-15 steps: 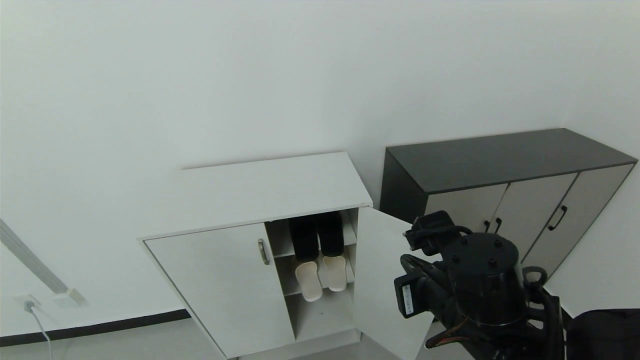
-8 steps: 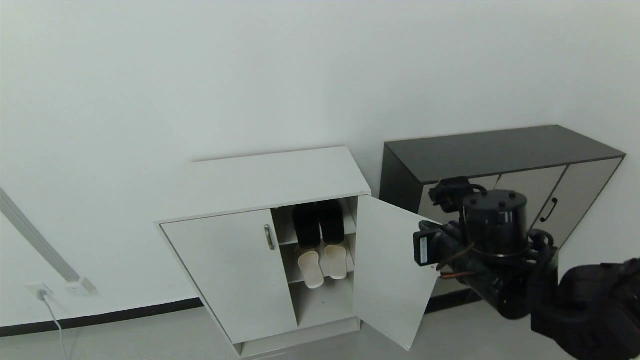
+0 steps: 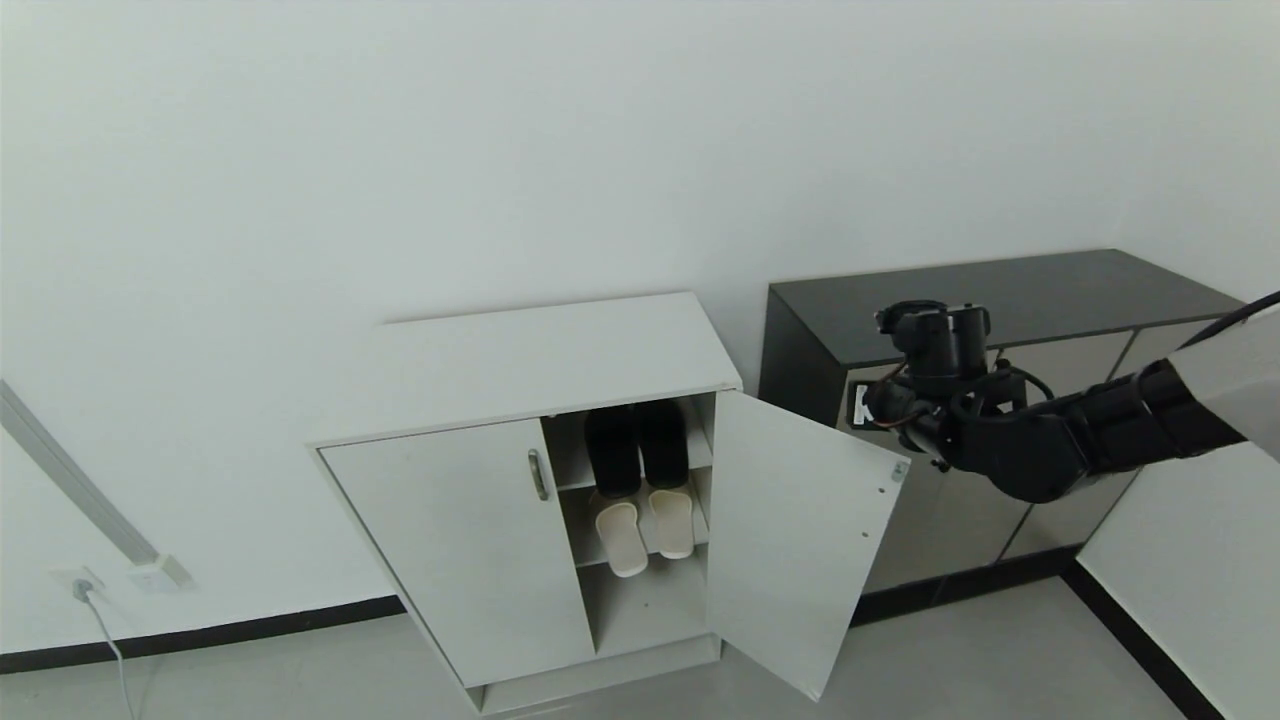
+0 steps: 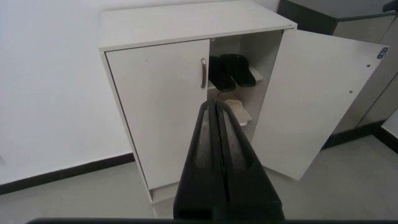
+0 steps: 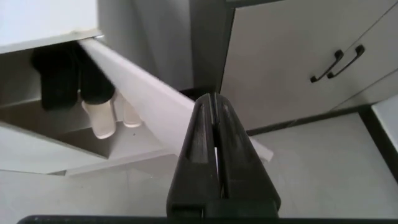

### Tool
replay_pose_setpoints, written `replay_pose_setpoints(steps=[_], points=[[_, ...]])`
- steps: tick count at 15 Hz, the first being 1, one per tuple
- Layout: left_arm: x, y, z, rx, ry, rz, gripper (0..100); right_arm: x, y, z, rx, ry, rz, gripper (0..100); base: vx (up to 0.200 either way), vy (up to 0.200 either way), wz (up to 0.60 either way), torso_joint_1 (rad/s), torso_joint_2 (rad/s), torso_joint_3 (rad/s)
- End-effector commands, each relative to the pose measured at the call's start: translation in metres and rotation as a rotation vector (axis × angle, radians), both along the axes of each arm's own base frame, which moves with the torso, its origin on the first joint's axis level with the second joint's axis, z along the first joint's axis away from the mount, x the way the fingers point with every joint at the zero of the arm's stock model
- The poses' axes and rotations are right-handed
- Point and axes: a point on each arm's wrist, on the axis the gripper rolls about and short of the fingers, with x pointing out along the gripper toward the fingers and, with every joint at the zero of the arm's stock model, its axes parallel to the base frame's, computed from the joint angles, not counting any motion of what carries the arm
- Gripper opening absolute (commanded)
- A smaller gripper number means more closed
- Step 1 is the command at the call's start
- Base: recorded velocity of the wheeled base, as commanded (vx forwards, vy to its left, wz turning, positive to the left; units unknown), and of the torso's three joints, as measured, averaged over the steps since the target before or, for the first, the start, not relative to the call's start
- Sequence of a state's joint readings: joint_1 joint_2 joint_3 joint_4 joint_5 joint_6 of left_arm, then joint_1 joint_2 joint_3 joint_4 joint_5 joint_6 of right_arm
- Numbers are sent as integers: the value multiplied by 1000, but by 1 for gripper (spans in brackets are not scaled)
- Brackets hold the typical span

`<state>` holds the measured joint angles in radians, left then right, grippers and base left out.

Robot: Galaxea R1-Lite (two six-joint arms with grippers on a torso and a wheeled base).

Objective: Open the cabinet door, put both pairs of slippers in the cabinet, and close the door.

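The white cabinet point(image 3: 540, 355) stands against the wall with its left door point(image 3: 470, 560) shut, a metal handle point(image 3: 538, 475) at that door's inner edge, and its right door point(image 3: 790, 540) swung wide, its inner face showing in the head view. Inside, the black slippers point(image 3: 637, 448) lie side by side on the upper shelf point(image 3: 565, 490), and the pale slippers point(image 3: 645, 525) lie just under them on the middle shelf point(image 3: 588, 565), their ends jutting past its front edge. The right tool point(image 5: 213, 99) has its fingers pressed together on nothing and hangs at the open door's outer side, in front of the dark cabinet point(image 3: 1000, 295); whether it touches the door cannot be told. The left tool point(image 4: 214, 104), likewise pinched narrow and empty, hangs well apart before the white cabinet, above the floor point(image 3: 950, 660).
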<state>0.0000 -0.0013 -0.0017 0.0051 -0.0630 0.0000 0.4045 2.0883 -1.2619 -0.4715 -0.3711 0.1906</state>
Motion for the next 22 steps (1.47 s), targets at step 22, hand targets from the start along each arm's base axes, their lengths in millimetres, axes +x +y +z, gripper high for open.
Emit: replay_pose_setpoints(steps=[22], points=[[0, 0, 0, 2, 2, -1, 0, -25, 47, -45, 53, 89, 108, 0, 0, 0, 0, 0, 0, 0]])
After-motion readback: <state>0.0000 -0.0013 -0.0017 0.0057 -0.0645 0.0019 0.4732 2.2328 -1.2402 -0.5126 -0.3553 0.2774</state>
